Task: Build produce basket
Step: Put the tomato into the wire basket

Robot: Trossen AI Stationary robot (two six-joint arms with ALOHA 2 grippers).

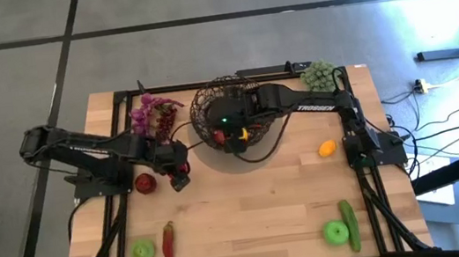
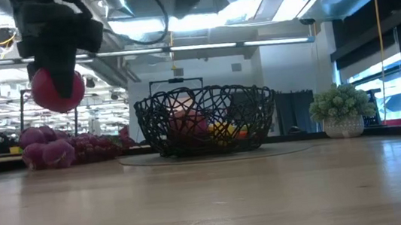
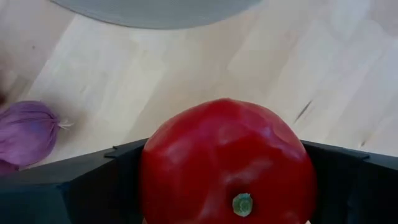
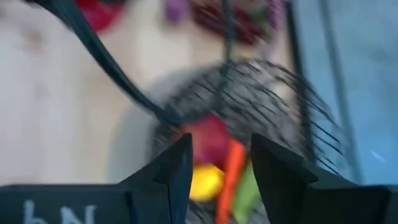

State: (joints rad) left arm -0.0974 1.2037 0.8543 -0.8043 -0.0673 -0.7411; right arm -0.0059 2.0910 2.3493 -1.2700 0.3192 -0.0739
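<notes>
The basket [image 1: 229,113] sits toward the far edge of the table, about midway across, and it is already part filled: through the mesh the low view shows a red apple [image 2: 186,120] and something yellow and orange beside it, and the right wrist view shows a lemon [image 4: 205,180], a carrot [image 4: 231,167] and a strip of green lying together at the bottom.

The right gripper [image 4: 221,163] hangs high over the basket's bowl, its fingers parted with nothing between them — apparently a drop just made, though that is a judgement.

To the basket's left and nearer the front, the left gripper [image 1: 179,174] is clamped on a second red apple [image 3: 227,165], lifted clear of the tabletop in the low view — this looks like the next piece bound for the basket.

Left to gather, by my count: the purple grapes [image 1: 153,114] just left of the basket, another red apple [image 1: 145,183] beside the left gripper, a green apple [image 1: 143,251] and a red chilli [image 1: 168,242] at the front left, an orange-yellow fruit [image 1: 327,147] to the basket's right, and a green apple [image 1: 336,232] with a cucumber [image 1: 349,223] at the front right. The task looks under halfway.
</notes>
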